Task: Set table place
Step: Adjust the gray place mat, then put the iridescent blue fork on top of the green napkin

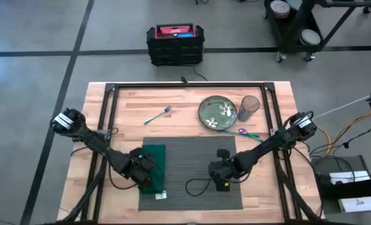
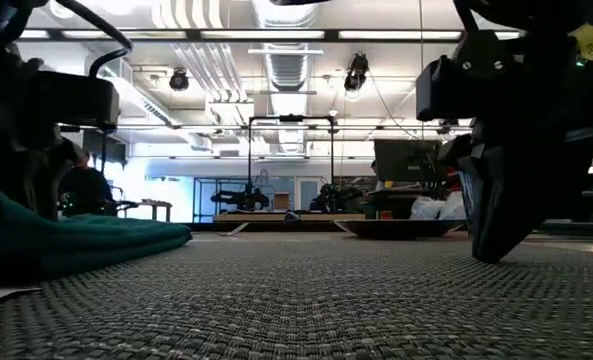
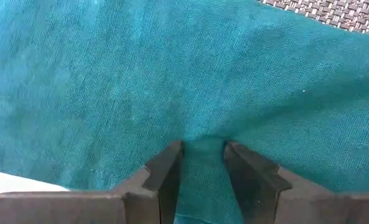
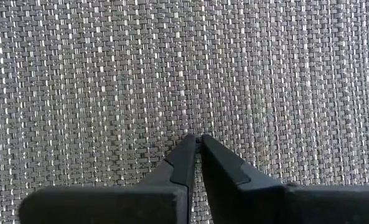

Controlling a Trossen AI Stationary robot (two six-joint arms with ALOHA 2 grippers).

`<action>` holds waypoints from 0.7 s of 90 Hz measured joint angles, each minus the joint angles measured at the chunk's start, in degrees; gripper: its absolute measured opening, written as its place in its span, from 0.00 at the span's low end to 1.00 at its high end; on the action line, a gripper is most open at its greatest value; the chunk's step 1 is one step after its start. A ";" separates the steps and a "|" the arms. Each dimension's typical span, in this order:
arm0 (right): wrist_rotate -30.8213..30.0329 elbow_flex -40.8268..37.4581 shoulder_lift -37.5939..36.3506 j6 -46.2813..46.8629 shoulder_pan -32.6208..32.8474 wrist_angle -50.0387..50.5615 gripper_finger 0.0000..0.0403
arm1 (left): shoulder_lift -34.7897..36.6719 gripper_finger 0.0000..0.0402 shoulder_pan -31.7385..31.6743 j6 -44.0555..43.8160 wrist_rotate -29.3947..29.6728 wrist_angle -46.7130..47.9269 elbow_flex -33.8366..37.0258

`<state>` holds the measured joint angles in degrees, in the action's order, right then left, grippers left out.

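Placemat (image 1: 194, 165) lay flat; left gripper (image 3: 203, 155) pinched the napkin (image 3: 140, 81), right gripper (image 4: 195, 146) pressed shut. Lifting could drag the mat askew.

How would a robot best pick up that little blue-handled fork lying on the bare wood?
Probably by the slim blue handle of the blue-handled metal fork, coming straight down from above with the end effector's fingers set across its length. It lies flat and slanted on the light-wood table, apart from the patterned green round plate, so above is unobstructed.
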<state>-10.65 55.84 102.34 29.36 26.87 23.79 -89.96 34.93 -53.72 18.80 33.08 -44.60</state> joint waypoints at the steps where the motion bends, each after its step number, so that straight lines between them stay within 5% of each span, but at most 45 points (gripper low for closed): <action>1: 0.04 0.03 -0.01 0.00 0.00 0.01 0.03 | 0.05 0.29 -0.01 0.13 0.25 0.12 0.00; 41: 0.20 3.76 -6.35 -3.44 -0.80 6.79 0.03 | 10.32 0.29 -2.07 5.37 4.79 8.47 -9.40; 51: -3.89 3.01 -7.78 -4.73 -2.32 5.90 0.03 | 13.50 0.29 -9.58 7.93 6.04 13.13 -12.45; 63: -5.70 1.04 -7.47 -6.72 -5.26 2.01 0.03 | 15.65 0.29 -25.84 17.99 -0.76 13.91 -12.46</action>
<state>-16.35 56.88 94.87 22.64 21.61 25.81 -74.31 9.09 -35.73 18.04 46.99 -57.06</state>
